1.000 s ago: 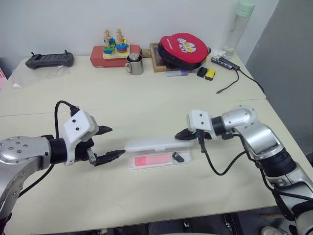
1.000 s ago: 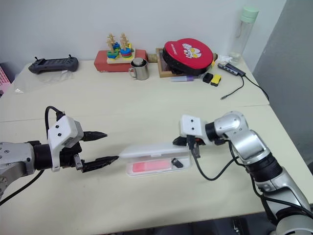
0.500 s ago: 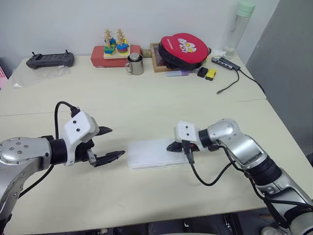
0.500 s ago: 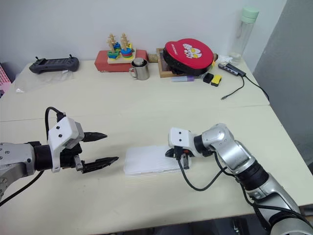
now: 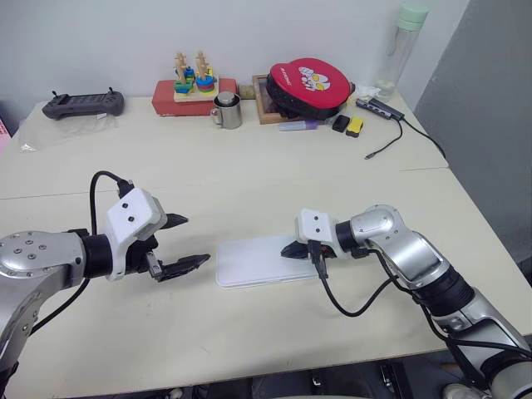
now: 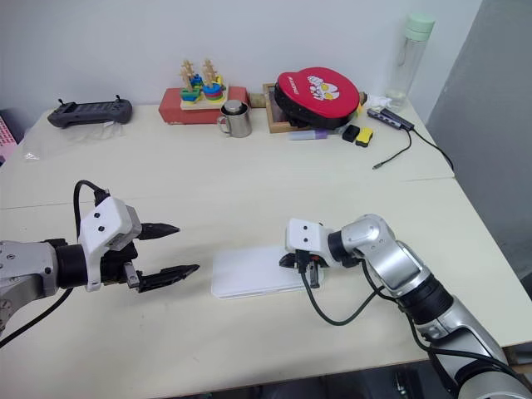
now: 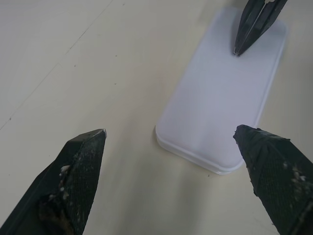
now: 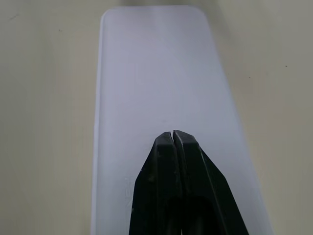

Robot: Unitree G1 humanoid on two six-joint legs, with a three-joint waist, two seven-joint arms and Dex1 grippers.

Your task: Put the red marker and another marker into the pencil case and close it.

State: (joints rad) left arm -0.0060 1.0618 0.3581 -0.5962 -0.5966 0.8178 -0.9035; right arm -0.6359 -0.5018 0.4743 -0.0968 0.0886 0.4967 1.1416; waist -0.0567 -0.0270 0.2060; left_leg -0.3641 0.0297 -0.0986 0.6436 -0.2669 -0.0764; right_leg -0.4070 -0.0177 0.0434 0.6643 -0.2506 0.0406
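Right gripper (image 5: pixel 290 248): fingers pressed together, empty, tips resting on the right end of the lid of the pencil case (image 5: pixel 253 262). Pencil case: white, lid down flat, lying lengthwise on the beige table (image 5: pixel 249 191) at its near middle, between the two grippers. Left gripper (image 5: pixel 184 243): fingers spread wide, empty, held just off the case's left end without touching it.

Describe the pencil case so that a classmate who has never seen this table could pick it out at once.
On the cream table, look at the middle of the near half, between the two grippers. The pencil case lies flat there, lid shut. It is the plain white rounded rectangle, unlike the colourful clutter by the wall.
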